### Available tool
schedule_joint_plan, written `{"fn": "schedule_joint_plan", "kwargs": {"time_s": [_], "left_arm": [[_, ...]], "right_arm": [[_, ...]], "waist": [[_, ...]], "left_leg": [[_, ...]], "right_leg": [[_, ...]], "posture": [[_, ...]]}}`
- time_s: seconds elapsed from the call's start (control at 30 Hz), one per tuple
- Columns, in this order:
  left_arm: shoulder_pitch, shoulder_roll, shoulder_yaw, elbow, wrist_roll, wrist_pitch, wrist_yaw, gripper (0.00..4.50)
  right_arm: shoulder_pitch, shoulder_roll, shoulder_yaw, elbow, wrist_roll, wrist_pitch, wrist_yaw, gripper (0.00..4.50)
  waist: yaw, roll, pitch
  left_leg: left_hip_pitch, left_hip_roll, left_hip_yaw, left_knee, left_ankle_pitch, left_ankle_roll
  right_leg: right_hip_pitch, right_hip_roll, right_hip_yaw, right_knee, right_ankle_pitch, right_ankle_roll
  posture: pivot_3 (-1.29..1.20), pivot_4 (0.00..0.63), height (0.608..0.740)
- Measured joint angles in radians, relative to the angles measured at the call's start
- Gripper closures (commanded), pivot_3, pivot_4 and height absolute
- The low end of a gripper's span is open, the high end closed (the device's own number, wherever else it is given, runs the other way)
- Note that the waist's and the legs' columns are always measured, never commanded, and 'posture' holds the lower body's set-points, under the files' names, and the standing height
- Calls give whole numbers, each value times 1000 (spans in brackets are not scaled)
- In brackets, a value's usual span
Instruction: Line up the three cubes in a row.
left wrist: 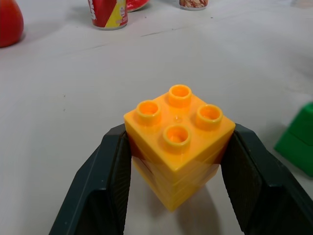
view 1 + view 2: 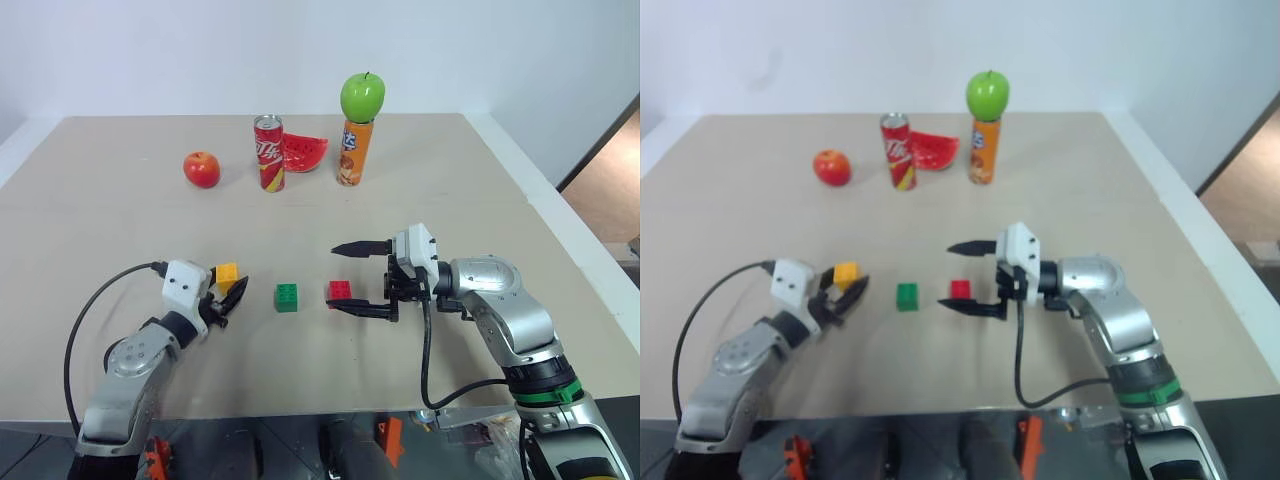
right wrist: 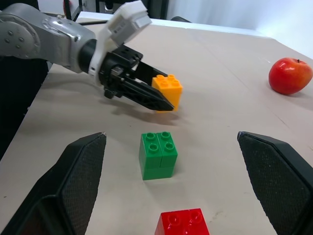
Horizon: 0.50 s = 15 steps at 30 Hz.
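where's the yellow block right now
The yellow block sits between the fingers of the left claw on the robot's left side of the table, left of the green block, with the red block farther right.

Red apple (image 2: 201, 169), soda can (image 2: 269, 153), watermelon slice (image 2: 304, 153) behind it; green apple (image 2: 362, 97) atop orange can (image 2: 352, 153).

Left gripper (image 2: 229, 297) grips yellow cube (image 2: 227, 272); right gripper (image 2: 354, 278) wide.

i get bright, even light over the pale surface (image 2: 120, 210), with soft short shadows. the right eye view looks hazier than the left. the yellow cube (image 1: 178, 142) shows sharp, with slight glare on its studs.
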Motion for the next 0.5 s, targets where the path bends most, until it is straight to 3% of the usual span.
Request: {"fn": "schedule_joint_plan", "kwargs": {"time_s": [0.5], "left_arm": [[19,51,-4,15,2,-20,-66,2060]], "right_arm": [[0,-4,0,0,0,1,1,0]], "waist": [[0,0,0]], "left_leg": [[0,0,0,0,0,0]], "right_leg": [[0,0,0,0,0,-1]], "posture": [[0,150,740]]}}
